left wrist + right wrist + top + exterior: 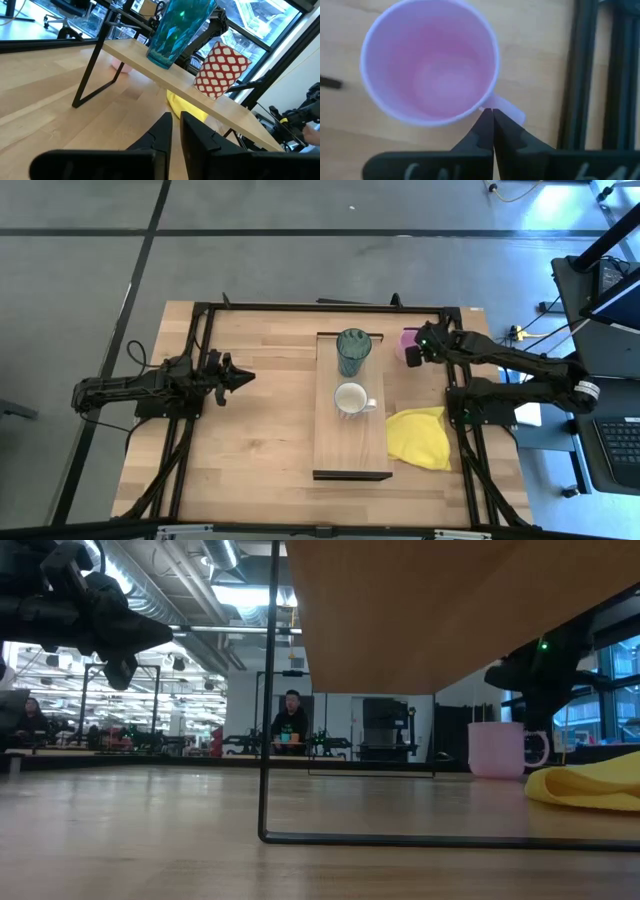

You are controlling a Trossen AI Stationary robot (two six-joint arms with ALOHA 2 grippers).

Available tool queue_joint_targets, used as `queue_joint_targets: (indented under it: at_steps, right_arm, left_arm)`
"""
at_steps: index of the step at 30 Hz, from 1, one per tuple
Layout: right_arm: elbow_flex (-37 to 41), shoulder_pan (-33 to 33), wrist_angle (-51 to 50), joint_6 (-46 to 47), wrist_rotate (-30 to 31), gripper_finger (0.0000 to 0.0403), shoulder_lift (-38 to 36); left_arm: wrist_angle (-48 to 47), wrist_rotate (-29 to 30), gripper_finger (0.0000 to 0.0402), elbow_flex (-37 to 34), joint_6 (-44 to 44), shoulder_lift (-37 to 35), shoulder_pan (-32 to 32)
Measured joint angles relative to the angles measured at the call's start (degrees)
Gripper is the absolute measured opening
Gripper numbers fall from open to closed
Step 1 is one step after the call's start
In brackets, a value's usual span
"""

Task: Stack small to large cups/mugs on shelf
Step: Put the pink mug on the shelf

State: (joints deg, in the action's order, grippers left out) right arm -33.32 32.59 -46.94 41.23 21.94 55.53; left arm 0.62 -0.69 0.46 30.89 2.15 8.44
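The shelf (350,450) stands in the table's middle. The teal tumbler (353,350) stands on its far end, and the white mug (350,398) stands at its middle; the mug's outside is red-and-white checked in the left wrist view (220,70). The pink mug (406,343) stands upright on the table to the right of the shelf's far end. My right gripper (492,114) is shut, pointing down over the spot where the pink mug's handle (512,111) joins the rim. My left gripper (247,377) is shut and empty, in the air left of the shelf. My right gripper has its shut fingertips (485,125) right at the root of the pink mug's handle (506,106), coming from above. I cannot tell whether they touch it. The mug stands upright on the table (497,750).
A yellow cloth (420,437) lies on the table right of the shelf, nearer than the pink mug. The shelf stands on thin black legs (268,740). A black frame rail (580,75) runs close beside the pink mug. People show in the room behind (290,720).
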Motion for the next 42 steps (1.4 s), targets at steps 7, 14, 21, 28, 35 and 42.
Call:
queue_joint_targets:
  at_steps: [7, 14, 21, 28, 35, 42]
  right_arm:
    - [0.0, 3.7, 2.66, -3.45, 0.39, 0.0, 0.0]
    - [0.0, 5.75, 4.49, -5.79, -0.97, 0.0, 0.0]
    - [0.0, 8.7, 5.83, -10.22, -0.6, 0.0, 0.0]
    - [0.0, 11.37, 9.75, -13.35, -2.49, 0.0, -0.01]
    - [0.0, 12.31, 13.37, -14.63, -5.18, 0.0, 0.0]
    - [0.0, 12.36, 14.54, -16.12, -7.72, 0.0, 0.0]
  left_arm:
    - [-0.02, -0.01, 0.0026, -0.01, 0.0, -0.02, 0.01]
    - [0.0, 0.0, 0.0015, 0.0, 0.0, 0.0, 0.01]
    - [-0.01, 0.0, 0.0005, 0.0, 0.0, 0.0, 0.01]
    - [-0.02, 0.0, 0.0003, 0.01, 0.02, 0.0, -0.01]
    - [0.0, 0.0, 0.002, -0.01, 0.01, 0.0, 0.01]
    - [-0.02, -0.02, 0.0033, 0.01, 0.0, 0.0, -0.01]
